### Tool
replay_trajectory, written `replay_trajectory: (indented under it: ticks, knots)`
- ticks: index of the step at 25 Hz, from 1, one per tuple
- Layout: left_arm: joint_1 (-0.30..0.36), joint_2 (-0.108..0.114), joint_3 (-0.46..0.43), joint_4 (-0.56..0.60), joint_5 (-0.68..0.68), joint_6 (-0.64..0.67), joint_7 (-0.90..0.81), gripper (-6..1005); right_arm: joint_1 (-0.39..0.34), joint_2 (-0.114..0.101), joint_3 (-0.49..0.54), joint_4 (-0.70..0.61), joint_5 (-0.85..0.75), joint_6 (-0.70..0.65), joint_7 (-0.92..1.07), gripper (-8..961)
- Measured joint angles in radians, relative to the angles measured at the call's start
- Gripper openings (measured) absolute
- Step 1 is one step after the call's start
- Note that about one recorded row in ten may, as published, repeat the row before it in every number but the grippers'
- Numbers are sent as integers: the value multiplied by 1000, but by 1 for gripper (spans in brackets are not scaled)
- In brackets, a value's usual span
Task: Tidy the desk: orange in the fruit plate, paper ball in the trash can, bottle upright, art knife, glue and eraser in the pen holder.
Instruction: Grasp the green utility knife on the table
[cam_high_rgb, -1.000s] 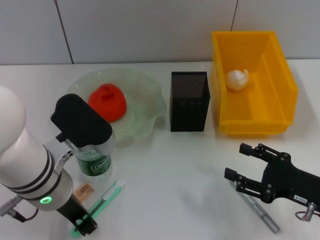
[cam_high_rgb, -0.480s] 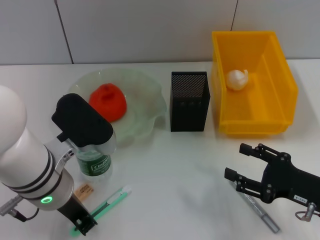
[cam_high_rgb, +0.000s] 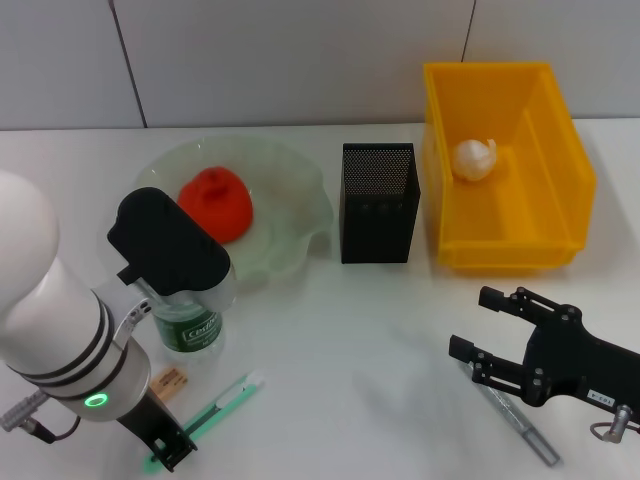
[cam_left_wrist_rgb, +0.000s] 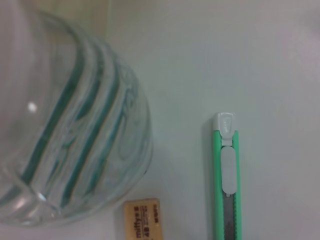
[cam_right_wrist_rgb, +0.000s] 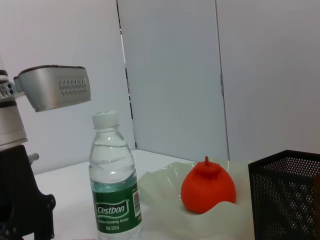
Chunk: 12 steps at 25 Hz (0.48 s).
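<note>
The orange (cam_high_rgb: 215, 204) lies in the pale green fruit plate (cam_high_rgb: 290, 205). A white paper ball (cam_high_rgb: 474, 159) rests inside the yellow trash can (cam_high_rgb: 560, 160). The bottle (cam_high_rgb: 190, 322) stands upright, partly hidden by my left wrist. Beside it lie the tan eraser (cam_high_rgb: 166, 381) and the green art knife (cam_high_rgb: 226, 400). My left gripper (cam_high_rgb: 165, 447) sits at the knife's near end, shut on it, and the knife lies flat. The grey glue stick (cam_high_rgb: 518, 420) lies under my open right gripper (cam_high_rgb: 470, 322). The left wrist view shows the bottle (cam_left_wrist_rgb: 75, 130), eraser (cam_left_wrist_rgb: 144, 218) and knife (cam_left_wrist_rgb: 226, 175).
The black mesh pen holder (cam_high_rgb: 378, 203) stands between plate and trash can. The right wrist view shows the bottle (cam_right_wrist_rgb: 115, 192), the orange (cam_right_wrist_rgb: 207, 186), the plate (cam_right_wrist_rgb: 160, 187) and the pen holder (cam_right_wrist_rgb: 287, 195). The table's front edge is close behind both grippers.
The art knife's far tip has swung a little to the right and nearer, pivoting about the end at my left gripper. The right arm has not moved.
</note>
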Motion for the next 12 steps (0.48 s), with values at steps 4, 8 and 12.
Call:
replay_trajectory:
  ticks: [4, 8, 12]
  knots:
    - [-2, 0, 2, 0, 0, 0, 0, 147, 0, 0, 1, 0, 0, 0, 0, 759]
    - [-2, 0, 2, 0, 0, -2, 0, 135, 0, 0, 2, 0, 0, 0, 0, 759]
    - [-3, 0, 2, 4, 1, -5, 0, 123, 0, 0, 7, 0, 0, 0, 0, 759]
